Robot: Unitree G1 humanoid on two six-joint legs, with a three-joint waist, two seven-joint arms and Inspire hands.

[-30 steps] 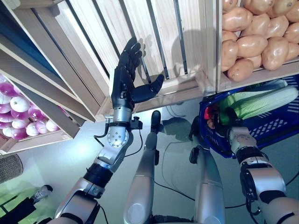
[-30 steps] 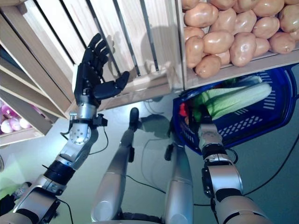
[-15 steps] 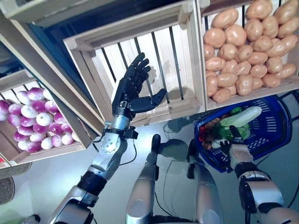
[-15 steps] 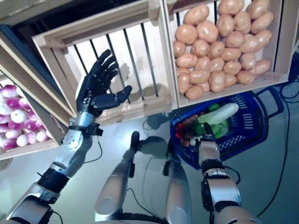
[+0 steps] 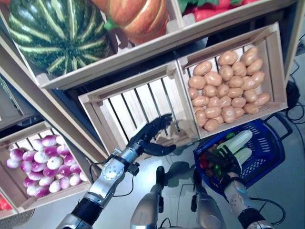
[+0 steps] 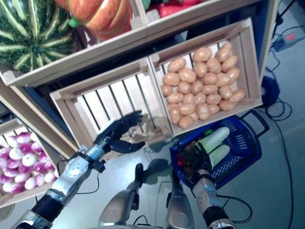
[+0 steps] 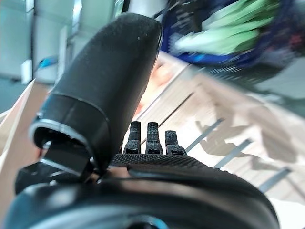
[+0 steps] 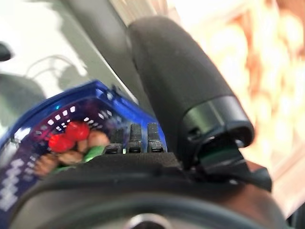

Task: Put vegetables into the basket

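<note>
Wooden shelving [image 5: 119, 57] stands on a grey floor [image 5: 52, 210]. Upper shelf: one striped green pumpkin [image 5: 55, 33] and one orange pumpkin [image 5: 136, 16]. Below it are three crates: an empty slatted crate [image 5: 138, 102], a crate of potatoes [image 5: 228, 88] just beside it, and a crate of purple-white onions [image 5: 40, 164] at the lower end.

My left hand [image 5: 151, 137] is spread open, fingers straight, holding nothing, raised before the empty slatted crate's front edge.

My right hand [image 6: 196, 160] is at the rim of the blue basket [image 6: 240, 143] on the floor below the potatoes; it is open and holding nothing. The basket holds two pale green vegetables [image 6: 214, 143] plus small red items [image 8: 66, 136].
</note>
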